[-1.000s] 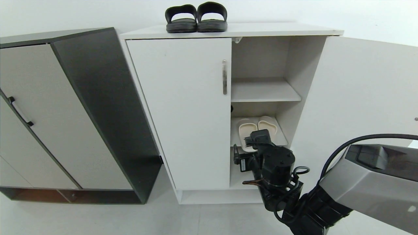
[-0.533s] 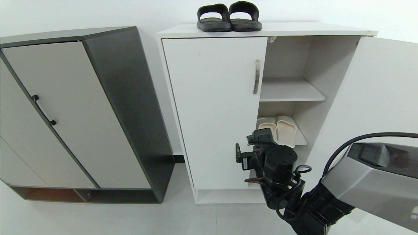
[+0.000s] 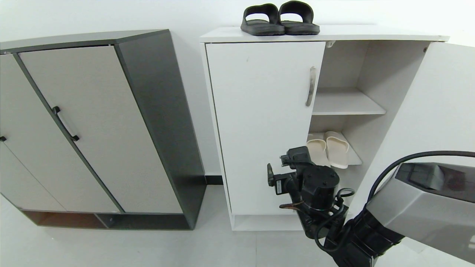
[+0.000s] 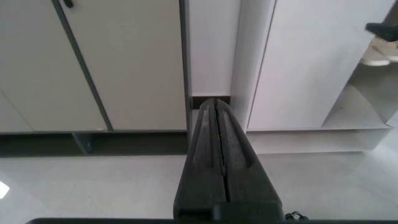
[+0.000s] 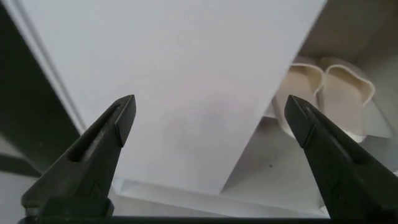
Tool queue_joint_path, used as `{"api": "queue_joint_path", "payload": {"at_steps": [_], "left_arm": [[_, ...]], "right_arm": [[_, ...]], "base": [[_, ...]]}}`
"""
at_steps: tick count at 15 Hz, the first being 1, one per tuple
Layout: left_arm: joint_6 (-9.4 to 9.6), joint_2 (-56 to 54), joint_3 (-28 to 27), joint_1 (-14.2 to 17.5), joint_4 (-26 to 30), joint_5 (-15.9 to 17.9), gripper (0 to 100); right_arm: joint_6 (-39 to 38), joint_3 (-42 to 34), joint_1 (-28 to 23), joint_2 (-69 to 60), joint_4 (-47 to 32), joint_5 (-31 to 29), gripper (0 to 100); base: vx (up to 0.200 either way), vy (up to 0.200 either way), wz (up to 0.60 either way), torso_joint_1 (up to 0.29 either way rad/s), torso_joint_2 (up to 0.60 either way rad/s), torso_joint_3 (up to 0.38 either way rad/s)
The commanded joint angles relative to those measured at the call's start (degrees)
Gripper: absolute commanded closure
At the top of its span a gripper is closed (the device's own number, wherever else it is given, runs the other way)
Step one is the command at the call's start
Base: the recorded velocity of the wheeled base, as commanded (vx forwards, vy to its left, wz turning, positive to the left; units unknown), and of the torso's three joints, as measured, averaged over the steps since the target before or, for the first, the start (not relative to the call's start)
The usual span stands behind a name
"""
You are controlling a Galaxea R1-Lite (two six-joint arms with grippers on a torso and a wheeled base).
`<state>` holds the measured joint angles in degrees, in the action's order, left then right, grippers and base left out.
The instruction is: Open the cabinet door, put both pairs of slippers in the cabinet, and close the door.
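Pale floor tiles [image 3: 148, 248] and a plain white wall are seen behind everything. The tapered black jaws of the right gripper [image 5: 209, 102] are spread wide and empty, held low before the smooth closed door [image 3: 263, 126] of the white cabinet [image 3: 259, 34]. The flat jaws of the left gripper [image 4: 216, 106] are pressed together, pointed at the gap between the two cabinets. Moulded cream slippers [image 3: 328, 148] are set side by side on the lower of two shelf boards, beside the open door [image 3: 426, 118]. A slim metal handle [image 3: 311, 86] is fixed upright on the closed door. Matte black slippers [image 3: 280, 20] are left on the cabinet top. A dark grey cabinet [image 3: 156, 111] with beige doors is stood alongside.
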<state>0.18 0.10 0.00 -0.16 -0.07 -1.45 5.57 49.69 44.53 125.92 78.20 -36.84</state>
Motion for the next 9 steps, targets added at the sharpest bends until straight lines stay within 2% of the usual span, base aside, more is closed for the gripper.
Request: {"api": "queue_joint_path", "payload": {"at_steps": [1,9], "left_arm": [[-0.01,0.0,0.0,0.0,0.0,0.0,100],[-0.01,0.0,0.0,0.0,0.0,0.0,100]], "right_arm": [[0.3,0.0,-0.2,0.1,0.1,0.0,0],[0.4,0.1,-0.2,0.1,0.5,0.1,0]], "base": [[0.0,0.0,0.0,0.0,0.0,0.0],[0.0,0.0,0.0,0.0,0.0,0.0]]}}
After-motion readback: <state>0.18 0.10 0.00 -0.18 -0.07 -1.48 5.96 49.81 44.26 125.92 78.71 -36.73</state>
